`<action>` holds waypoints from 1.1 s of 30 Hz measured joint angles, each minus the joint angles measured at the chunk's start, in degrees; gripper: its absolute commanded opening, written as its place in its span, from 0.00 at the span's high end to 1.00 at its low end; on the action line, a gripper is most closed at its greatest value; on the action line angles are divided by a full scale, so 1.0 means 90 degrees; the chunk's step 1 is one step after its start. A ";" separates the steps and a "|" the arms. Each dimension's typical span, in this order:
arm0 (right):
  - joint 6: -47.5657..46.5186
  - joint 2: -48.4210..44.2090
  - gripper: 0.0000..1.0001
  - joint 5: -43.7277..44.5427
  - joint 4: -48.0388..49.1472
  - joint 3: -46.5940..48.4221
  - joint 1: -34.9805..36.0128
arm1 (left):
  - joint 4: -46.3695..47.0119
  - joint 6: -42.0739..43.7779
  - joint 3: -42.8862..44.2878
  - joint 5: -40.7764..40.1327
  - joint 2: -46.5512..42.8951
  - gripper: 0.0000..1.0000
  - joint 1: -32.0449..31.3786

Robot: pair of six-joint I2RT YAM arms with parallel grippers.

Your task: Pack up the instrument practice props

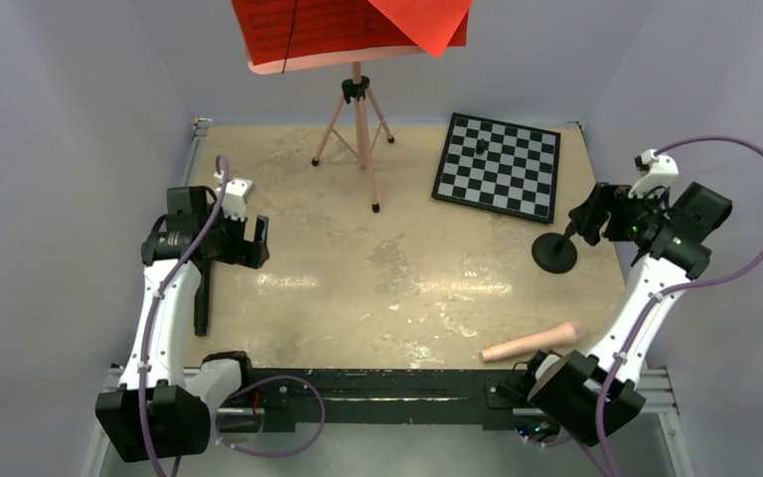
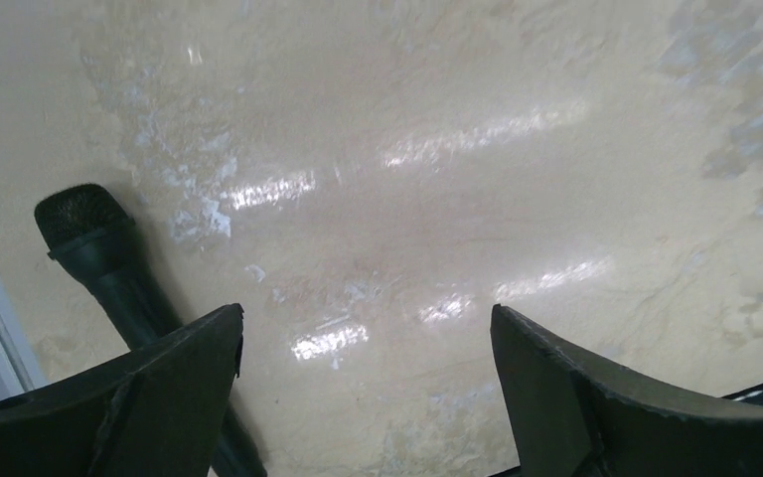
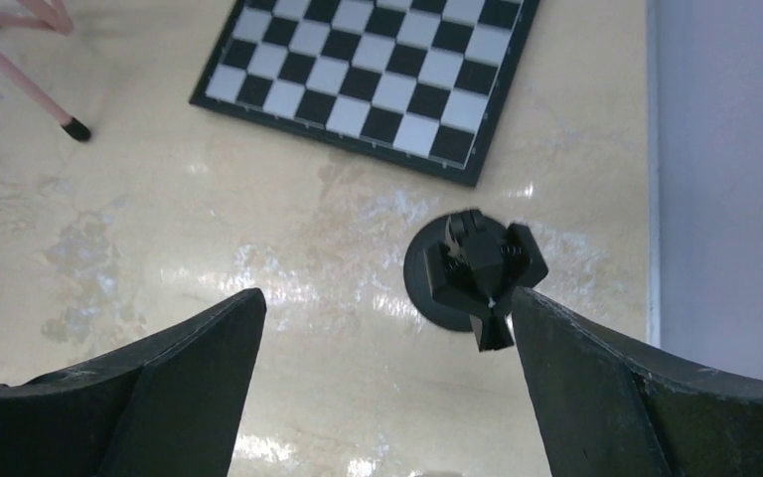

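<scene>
Up at the back of the desk (image 1: 397,278), the pink music stand (image 1: 360,129) holds the red pages (image 1: 338,25). The black microphone (image 2: 109,268) lies by the left edge, beside the wide-open, empty left end effector (image 2: 368,316). The small mic stand (image 3: 467,268) sits upright below the right end effector (image 3: 385,303), also spread apart and empty.

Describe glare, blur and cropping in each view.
Top external: even light, mild sheen on the table, red pages cropped by the top edge. Left wrist: bright glare streaks across the table, microphone dark but readable, fingers near-black silhouettes. Right wrist: glare patches beside the mic stand, chessboard sharp.
</scene>
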 measured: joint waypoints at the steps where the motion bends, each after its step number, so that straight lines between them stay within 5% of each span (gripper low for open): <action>1: 0.0027 -0.0046 0.01 -0.0032 -0.0131 0.0255 0.0000 | -0.0027 -0.0143 0.0163 0.0114 -0.0019 0.00 0.0000; 7: 0.0194 -0.0262 0.05 -0.0299 -0.0622 0.1540 0.0401 | 0.0007 -0.0950 0.2057 0.0673 0.0092 0.00 -0.0119; 15: 0.0386 -0.0379 0.11 -0.0806 -0.0733 0.2892 0.3589 | 0.0714 -0.1156 0.4818 0.0976 0.0546 0.01 -0.0124; 22: 0.0719 0.0923 0.18 -0.1333 0.0160 0.4481 0.5918 | 0.1860 -0.1496 0.7026 0.1593 0.1775 0.22 -0.0046; 27: 0.1358 0.2278 0.18 -0.1297 0.1773 0.5000 0.6715 | 0.2584 -0.1819 0.7883 0.2069 0.2798 0.41 0.0117; 33: 0.1877 0.3580 0.20 -0.0903 0.3094 0.5124 0.7215 | 0.3067 -0.2251 0.7045 0.2200 0.3128 0.18 0.0362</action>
